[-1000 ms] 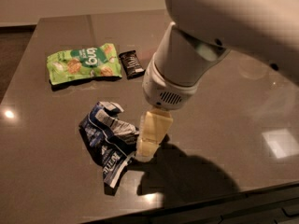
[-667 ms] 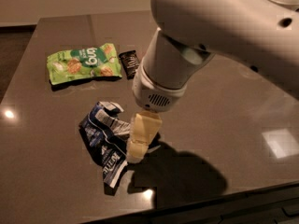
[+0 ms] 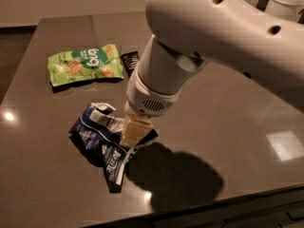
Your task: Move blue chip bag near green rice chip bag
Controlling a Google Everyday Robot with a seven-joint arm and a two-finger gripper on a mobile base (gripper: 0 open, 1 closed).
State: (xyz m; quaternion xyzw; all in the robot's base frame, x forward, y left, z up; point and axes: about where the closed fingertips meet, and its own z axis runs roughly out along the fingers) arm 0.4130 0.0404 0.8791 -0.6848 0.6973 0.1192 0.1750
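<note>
Hand (image 3: pixel 132 133) at blue chip bag (image 3: pixel 97 136) right edge, grip state unclear; green rice chip bag (image 3: pixel 85 64) apart.

Hand (image 3: pixel 129 137) hangs over the blue chip bag (image 3: pixel 96 133).

You're looking at a dark, glossy table (image 3: pixel 237 103) that is filling most of the view, with light glinting off it at left and right. A pale wall (image 3: pixel 71 1) is running behind it, and dark floor (image 3: pixel 9 46) is showing at left. The gripper (image 3: pixel 134 132) is hanging over the table's near-left part.
</note>
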